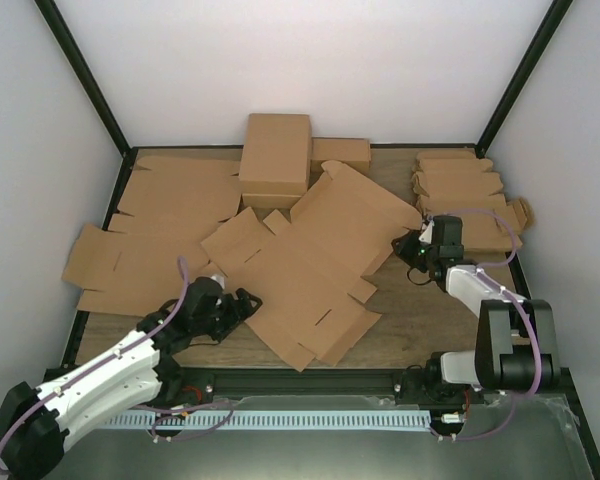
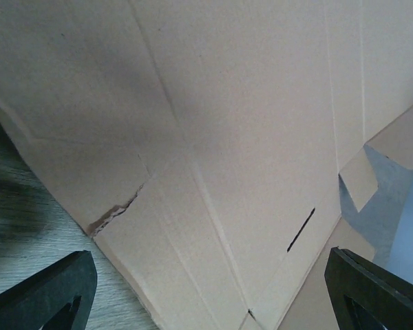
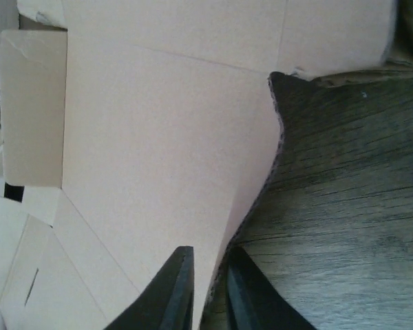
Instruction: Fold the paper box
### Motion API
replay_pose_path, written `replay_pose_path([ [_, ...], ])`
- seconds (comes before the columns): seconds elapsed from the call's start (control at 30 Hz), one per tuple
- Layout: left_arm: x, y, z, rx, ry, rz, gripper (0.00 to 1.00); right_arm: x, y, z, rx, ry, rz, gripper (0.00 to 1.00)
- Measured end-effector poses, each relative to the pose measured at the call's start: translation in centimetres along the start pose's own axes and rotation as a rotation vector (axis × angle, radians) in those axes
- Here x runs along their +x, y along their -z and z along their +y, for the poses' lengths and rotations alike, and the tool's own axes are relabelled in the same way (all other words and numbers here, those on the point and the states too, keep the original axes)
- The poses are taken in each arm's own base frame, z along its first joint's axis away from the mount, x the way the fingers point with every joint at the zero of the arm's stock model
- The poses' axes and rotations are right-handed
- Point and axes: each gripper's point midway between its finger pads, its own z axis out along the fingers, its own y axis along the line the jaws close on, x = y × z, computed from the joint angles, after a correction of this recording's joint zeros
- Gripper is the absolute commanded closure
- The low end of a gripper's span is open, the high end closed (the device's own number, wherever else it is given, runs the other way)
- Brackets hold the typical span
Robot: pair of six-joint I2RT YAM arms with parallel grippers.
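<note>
The paper box [image 1: 310, 250] is a large flat brown cardboard blank with creases, slots and side flaps, lying diagonally across the table's middle. Its right part is raised. My right gripper [image 1: 408, 250] is at the blank's right edge. In the right wrist view the gripper [image 3: 208, 292] is shut on that edge of the cardboard [image 3: 158, 151], which bends up off the wood. My left gripper [image 1: 238, 300] is open at the blank's left edge. In the left wrist view its fingers [image 2: 48, 292] stand wide apart with the cardboard [image 2: 227, 137] in front of them, not gripped.
Other flat blanks [image 1: 160, 215] lie at the left. Folded brown boxes [image 1: 275, 150] and a smaller one [image 1: 342, 152] stand at the back. A stack of smaller notched blanks [image 1: 465, 195] sits at the back right. The wooden table [image 1: 410, 330] has black frame posts at its corners.
</note>
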Motion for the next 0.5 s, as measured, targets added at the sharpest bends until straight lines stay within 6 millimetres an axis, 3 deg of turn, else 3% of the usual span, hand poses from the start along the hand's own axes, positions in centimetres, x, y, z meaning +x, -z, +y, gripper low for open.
replay_pose_path([
  [0.07, 0.0, -0.3, 0.0, 0.013, 0.013, 0.001, 0.08, 0.0, 0.1, 0.1, -0.004, 0.006, -0.002, 0.96],
  [0.23, 0.4, -1.0, 0.6, 0.007, 0.052, 0.015, 0.15, 0.0, 0.5, 0.3, -0.014, 0.006, -0.01, 0.99],
  [0.5, -0.1, -1.4, 0.8, 0.033, 0.131, -0.016, 0.41, 0.6, 1.5, 0.8, -0.049, 0.012, -0.03, 0.99],
])
